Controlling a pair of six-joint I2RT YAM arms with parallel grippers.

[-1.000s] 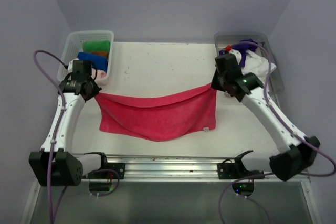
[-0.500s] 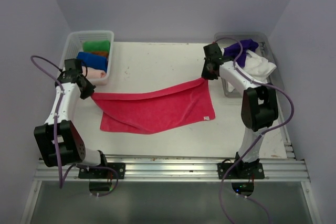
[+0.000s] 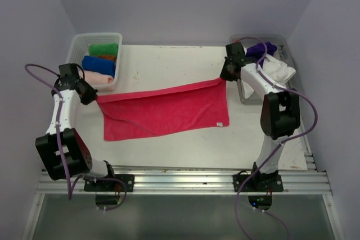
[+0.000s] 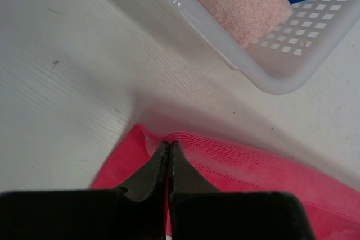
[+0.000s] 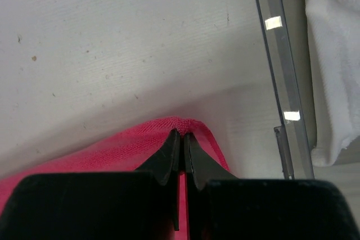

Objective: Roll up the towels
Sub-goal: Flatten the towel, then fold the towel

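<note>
Two pinches first: the left gripper (image 4: 167, 145) had its jaws pressed together on the far-left corner of the hot pink towel (image 3: 169, 113), with only a thin edge of cloth between the tips. The right gripper (image 5: 181, 134) was clamped the same way on the far-right corner, near the rim of the grey tray (image 5: 281, 82).

Between the two grips the far hem ran taut. Both held corners looked raised a little off the table (image 3: 169, 63), judging by the shadow under each in the wrist views. The near half lay flat on the surface, with a small label showing at the near-right corner.

Orientation: the long axis ran left to right across the table, not square to it. The right end sat further back than the left, so the sheet slanted. Its short sides faced the white lattice basket (image 3: 95, 37) on the left and the tray on the right. A crease crossed the left part.

Progress, as I judged it: the basket at the back left held a green towel (image 3: 104, 49), a blue towel (image 3: 99, 63), a sliver of an orange towel (image 3: 109, 57) and a pale pink towel (image 3: 98, 77). All were bundled compactly, so I counted those as rolled. The hot pink one was spread open, with no turn of a roll started. In the tray at the back right a purple towel (image 3: 262, 49) and a white towel (image 3: 279, 71) lay crumpled and unrolled, waiting their turn.
</note>
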